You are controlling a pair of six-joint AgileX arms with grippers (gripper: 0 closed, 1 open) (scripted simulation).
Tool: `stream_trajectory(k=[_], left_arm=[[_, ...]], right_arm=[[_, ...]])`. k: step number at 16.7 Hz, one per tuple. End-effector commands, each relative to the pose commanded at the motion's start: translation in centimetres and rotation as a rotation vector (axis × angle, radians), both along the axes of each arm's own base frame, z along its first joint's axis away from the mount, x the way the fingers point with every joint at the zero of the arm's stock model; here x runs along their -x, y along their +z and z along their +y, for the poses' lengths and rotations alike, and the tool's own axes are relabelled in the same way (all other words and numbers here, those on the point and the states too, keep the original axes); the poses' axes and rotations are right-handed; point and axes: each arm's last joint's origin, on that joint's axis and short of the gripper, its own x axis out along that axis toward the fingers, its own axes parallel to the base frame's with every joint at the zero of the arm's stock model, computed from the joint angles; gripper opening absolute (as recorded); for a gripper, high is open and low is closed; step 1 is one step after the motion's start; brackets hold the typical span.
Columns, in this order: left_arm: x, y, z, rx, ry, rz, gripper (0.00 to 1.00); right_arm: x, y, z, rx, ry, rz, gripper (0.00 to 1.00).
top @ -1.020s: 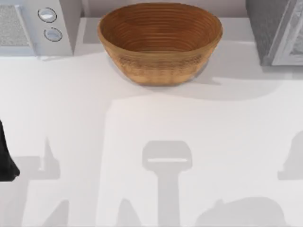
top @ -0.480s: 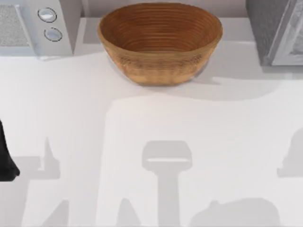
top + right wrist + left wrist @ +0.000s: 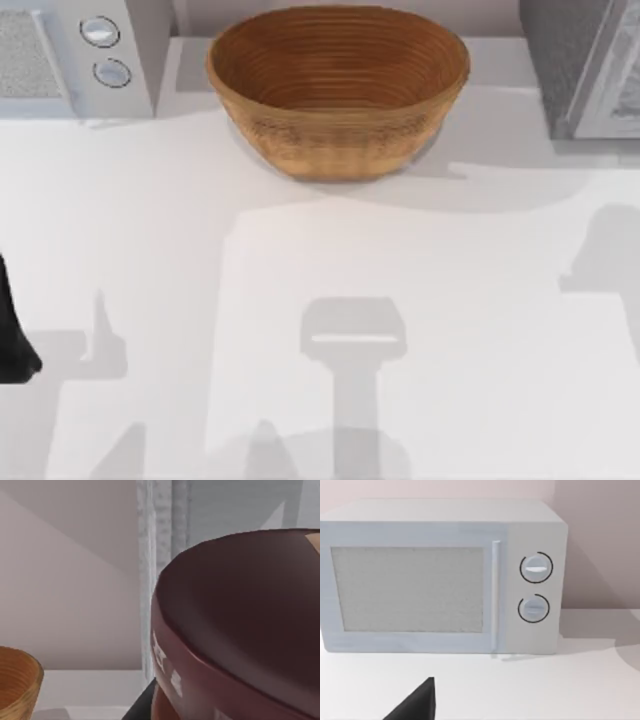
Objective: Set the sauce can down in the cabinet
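Left claw (image 3: 15,340) shows as a dark shape at the left edge of the top view, low over the surface (image 3: 200,260); one black fingertip (image 3: 417,705) pokes into the left wrist view, and whether this claw is spread or pressed together cannot be told. It faces the microwave (image 3: 440,580), which stands at the far left corner of the white surface, its mesh door on one side and two round dials (image 3: 536,568) stacked on the other. A pale wall rises behind the microwave.

At the middle of the far edge sits the basket (image 3: 338,95), woven brown and oval, standing upright. Soft grey shadows of the arms lie across the bare white surface in front of it.

At the far right corner stands the cabinet (image 3: 580,70), grey, with a lighter door frame. In the right wrist view its pale vertical edge (image 3: 155,555) rises just behind the can (image 3: 240,625), whose dark maroon lid looms very close to the camera, tilted. A black bit of the right claw (image 3: 142,705) shows just beside the can's lower side, but its finger spread cannot be told. The basket's rim shows well apart from the can.
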Motion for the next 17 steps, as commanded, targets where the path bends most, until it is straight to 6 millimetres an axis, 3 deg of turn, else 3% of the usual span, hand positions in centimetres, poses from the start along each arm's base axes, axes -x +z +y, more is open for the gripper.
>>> stream_trajectory(k=[5,8,12,17], left_arm=[[0.0,0.0,0.0,0.000,0.000,0.000,1.00],[0.0,0.0,0.0,0.000,0.000,0.000,1.00],[0.0,0.0,0.0,0.000,0.000,0.000,1.00],[0.0,0.0,0.0,0.000,0.000,0.000,1.00]], right_arm=[[-3.7,11.2,1.1,-0.003,-0.004,-0.034,0.00],[-6.4,16.1,2.0,-0.005,0.000,-0.050,0.00],[-9.8,19.8,3.2,-0.003,0.004,-0.050,0.00],[-12.0,21.2,4.1,0.002,0.005,-0.039,0.00]])
